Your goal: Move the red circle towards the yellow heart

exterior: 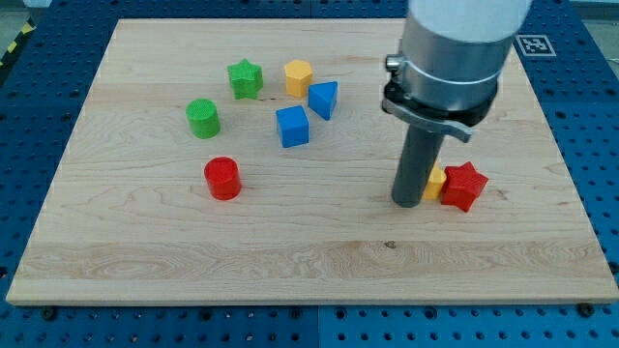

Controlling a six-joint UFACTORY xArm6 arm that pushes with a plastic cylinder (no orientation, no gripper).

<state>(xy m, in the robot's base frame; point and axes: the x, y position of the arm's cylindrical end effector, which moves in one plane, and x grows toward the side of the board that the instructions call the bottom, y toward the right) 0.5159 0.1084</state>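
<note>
- The green cylinder point(202, 118) is standing at the view's left, and the red circle point(222, 178) is lying just below it and a little to the right, with open wood around it. Nothing is touching the red circle now.
- Going right, the green star point(246, 78), the yellow hexagon point(298, 75), the blue cube point(292, 127) and the blue triangular block point(324, 99) are making 1 loose group near the view's top. I judge they are staying out of the straight path.
- My tip point(406, 201) is resting on the board point(290, 261), well apart from the red circle and just beside the yellow heart point(435, 183). The rod has no jaws, so it is holding nothing; it is only able to push.
- For a good push, I am thinking the tip must go around to the left side of the red circle first, then push it to the right in 1 line, centred, so the block is not slipping aside.
- The yellow heart is mostly hiding behind the rod; only 1 small yellow part is showing, so I am taking its shape from the task. It seems to be touching the red star point(463, 186), but I cannot tell for sure.
</note>
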